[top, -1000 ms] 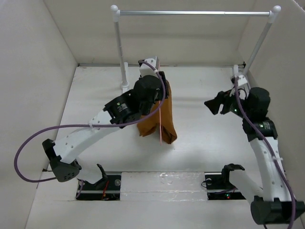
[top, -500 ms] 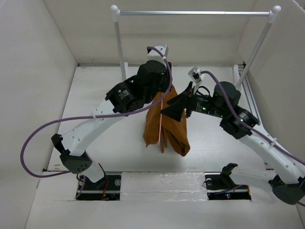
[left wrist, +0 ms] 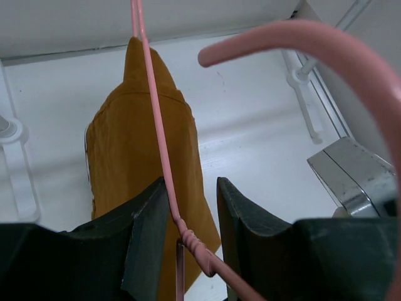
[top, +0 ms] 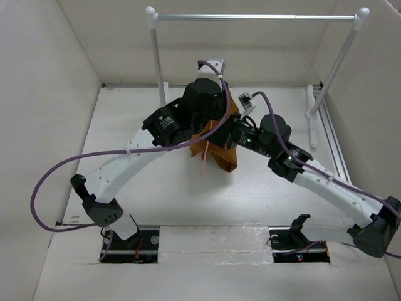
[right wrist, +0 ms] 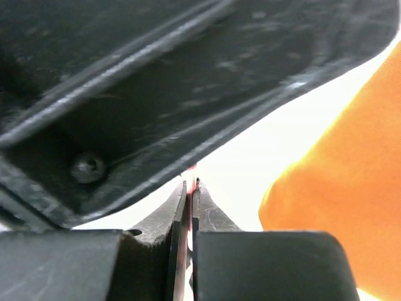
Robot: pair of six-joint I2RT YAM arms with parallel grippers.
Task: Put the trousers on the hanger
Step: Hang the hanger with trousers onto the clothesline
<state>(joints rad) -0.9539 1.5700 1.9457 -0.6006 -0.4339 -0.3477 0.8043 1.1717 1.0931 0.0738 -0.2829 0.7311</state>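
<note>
**Trousers draped on the pink hanger, held up over the table**

The left gripper (left wrist: 191, 194) grips the hanger (left wrist: 153, 113) at its twisted neck, with the hook curling overhead. Held this way the rust-brown trousers (left wrist: 131, 144), draped over the wire, fall straight toward the table (top: 263, 194). The right gripper (right wrist: 190, 188) has its fingers pressed together, close against the left gripper's body, with a sliver of pink at their tips. It is probably steadying the wire, though I cannot tell whether the wire is actually pinched. The silver rail (top: 250, 17) stands behind, well apart.
</note>
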